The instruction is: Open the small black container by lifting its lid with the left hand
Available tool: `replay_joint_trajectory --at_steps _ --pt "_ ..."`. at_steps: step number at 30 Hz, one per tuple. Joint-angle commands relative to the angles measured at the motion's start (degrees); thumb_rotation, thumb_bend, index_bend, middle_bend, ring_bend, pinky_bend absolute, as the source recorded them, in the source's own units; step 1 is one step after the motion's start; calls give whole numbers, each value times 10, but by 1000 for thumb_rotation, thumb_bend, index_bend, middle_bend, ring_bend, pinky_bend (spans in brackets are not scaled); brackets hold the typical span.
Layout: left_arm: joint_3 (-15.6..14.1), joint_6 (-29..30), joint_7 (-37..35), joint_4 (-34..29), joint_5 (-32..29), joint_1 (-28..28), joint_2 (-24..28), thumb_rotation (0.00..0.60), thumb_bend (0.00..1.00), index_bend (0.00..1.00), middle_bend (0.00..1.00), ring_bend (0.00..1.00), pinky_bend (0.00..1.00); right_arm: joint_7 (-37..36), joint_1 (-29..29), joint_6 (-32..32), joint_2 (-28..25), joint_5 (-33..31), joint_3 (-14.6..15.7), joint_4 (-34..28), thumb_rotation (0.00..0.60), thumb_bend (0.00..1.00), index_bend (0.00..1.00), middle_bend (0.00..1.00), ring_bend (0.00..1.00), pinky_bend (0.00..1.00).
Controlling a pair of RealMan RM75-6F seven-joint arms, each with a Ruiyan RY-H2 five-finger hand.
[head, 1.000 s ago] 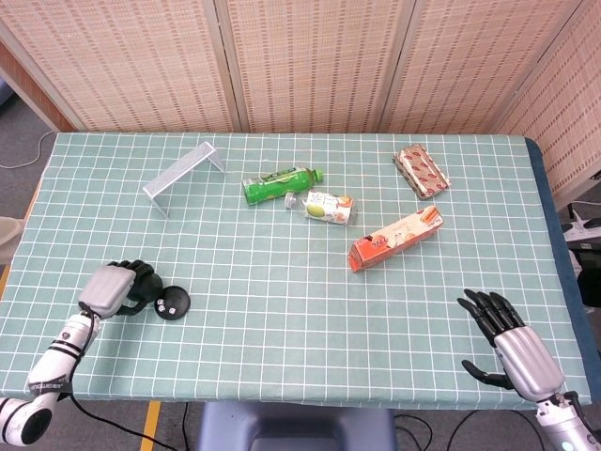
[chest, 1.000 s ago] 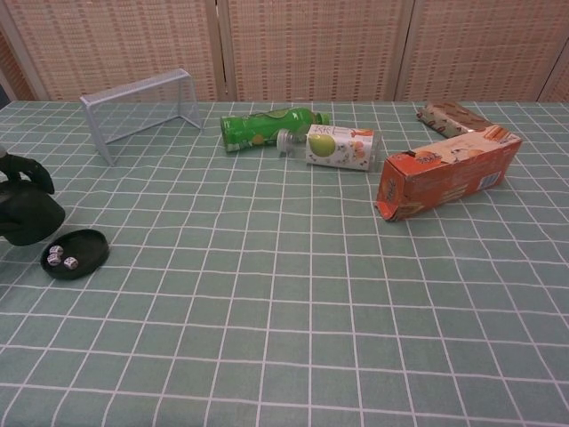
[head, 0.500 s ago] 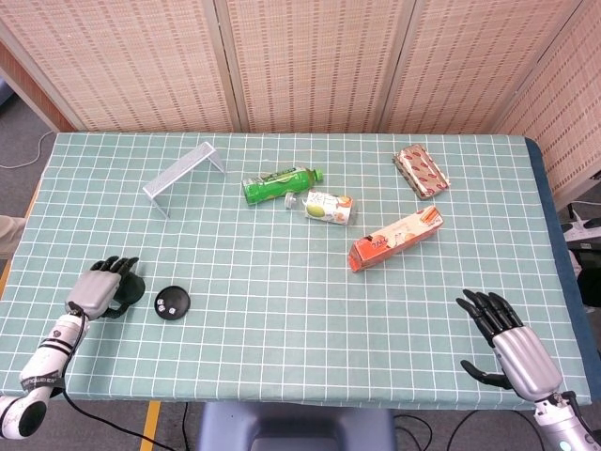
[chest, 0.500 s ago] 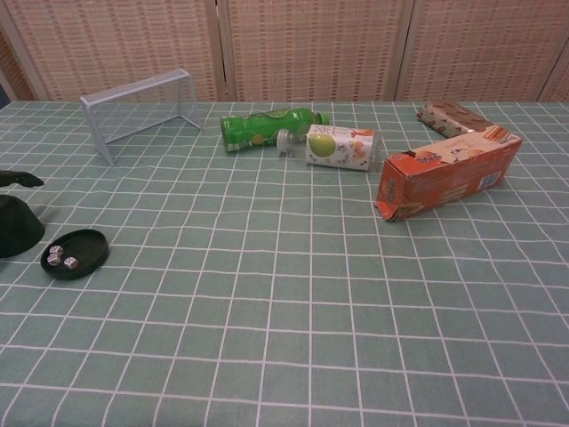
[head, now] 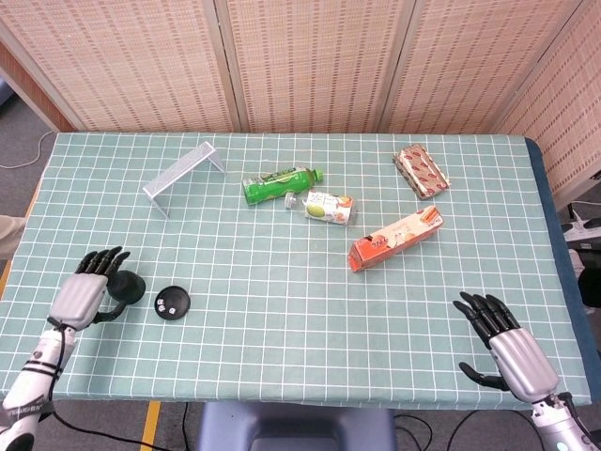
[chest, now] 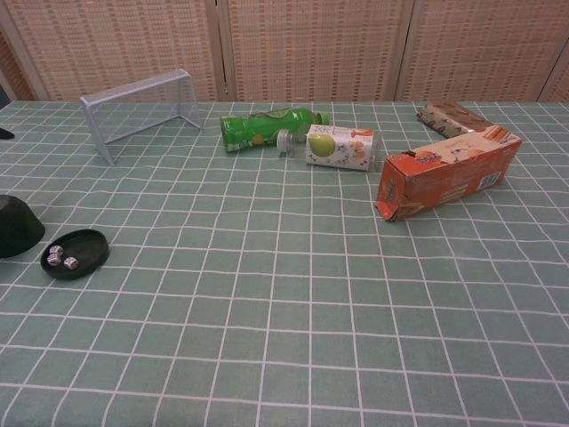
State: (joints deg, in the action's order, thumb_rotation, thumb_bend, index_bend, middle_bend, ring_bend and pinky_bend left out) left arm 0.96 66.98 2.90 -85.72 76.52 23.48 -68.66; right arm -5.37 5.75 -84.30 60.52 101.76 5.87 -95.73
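Note:
The small black container's base (head: pixel 173 303) (chest: pixel 76 253) lies open on the checked cloth at the near left, with small white dice inside. Its domed black lid (head: pixel 129 289) (chest: pixel 18 227) rests on the cloth just left of the base. My left hand (head: pixel 86 292) hovers over the lid's left side with fingers spread and nothing held; the chest view does not show it. My right hand (head: pixel 507 349) is at the near right, fingers apart and empty.
A wire rack (head: pixel 183 174) stands at the back left. A green bottle (head: pixel 279 184), a small juice bottle (head: pixel 325 207), an orange box (head: pixel 395 237) and a wrapped snack pack (head: pixel 422 170) lie across the middle and back right.
My left hand has let go of the lid, which now sits on the cloth beside the base, and has drawn back toward the near left with fingers spread. The right hand barely moved.

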Motion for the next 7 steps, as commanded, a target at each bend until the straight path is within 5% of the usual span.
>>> replay_joint_trajectory --at_steps 1,7 --pt "-59 189 -61 -23 145 -115 -1 600 350 0 0 0 38 8 0 -5 9 7 -2 2 600 177 0 0 0 0" --pt "-63 202 -55 -24 165 -126 12 600 353 0 0 0 35 12 -8 -22 21 17 1 15 600 176 0 0 0 0"
